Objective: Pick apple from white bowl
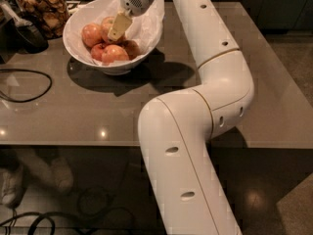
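The white bowl (78, 21), lined with crumpled white paper, stands at the table's back left. Several pinkish-red apples lie in it. The largest apple (115, 54) is at the front, another (91, 34) is at the left, and a smaller, darker red one (99, 50) lies between them. One more apple (107, 22) at the back is partly hidden by my gripper. My gripper (119, 27) reaches down into the bowl from the back right, its tip among the apples just above the largest one.
A glass jar of brown snacks (43, 7) stands behind the bowl at the left, with a black utensil (25, 32) beside it. A black cable (27, 84) loops on the grey table (88, 111). My white arm (215, 82) crosses the table's right half.
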Robot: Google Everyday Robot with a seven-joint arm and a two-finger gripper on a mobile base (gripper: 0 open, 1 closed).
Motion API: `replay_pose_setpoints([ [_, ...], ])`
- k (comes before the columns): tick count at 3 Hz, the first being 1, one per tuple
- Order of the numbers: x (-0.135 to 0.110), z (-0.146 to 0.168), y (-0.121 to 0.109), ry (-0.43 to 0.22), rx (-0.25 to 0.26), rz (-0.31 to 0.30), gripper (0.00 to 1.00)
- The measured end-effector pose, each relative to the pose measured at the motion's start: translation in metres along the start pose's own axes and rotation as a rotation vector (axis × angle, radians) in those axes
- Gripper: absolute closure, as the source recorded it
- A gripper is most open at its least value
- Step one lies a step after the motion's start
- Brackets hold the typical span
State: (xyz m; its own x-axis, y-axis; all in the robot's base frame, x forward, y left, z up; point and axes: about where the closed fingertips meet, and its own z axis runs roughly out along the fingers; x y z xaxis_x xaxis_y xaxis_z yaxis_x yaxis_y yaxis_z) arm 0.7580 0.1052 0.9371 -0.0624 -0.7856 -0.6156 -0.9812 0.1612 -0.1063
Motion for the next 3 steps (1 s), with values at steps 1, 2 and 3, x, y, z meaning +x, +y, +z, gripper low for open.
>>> replay_pose_setpoints([
  [1,-0.0130,-0.0121,-0.0047,-0.021,0.044,-0.002,1.00],
  [2,-0.0202,-0.0114,-0.0017,-0.045,0.032,0.007,1.00],
  [3,-0.0218,-0.0082,0.0009,-0.062,0.014,0.019,1.00],
])
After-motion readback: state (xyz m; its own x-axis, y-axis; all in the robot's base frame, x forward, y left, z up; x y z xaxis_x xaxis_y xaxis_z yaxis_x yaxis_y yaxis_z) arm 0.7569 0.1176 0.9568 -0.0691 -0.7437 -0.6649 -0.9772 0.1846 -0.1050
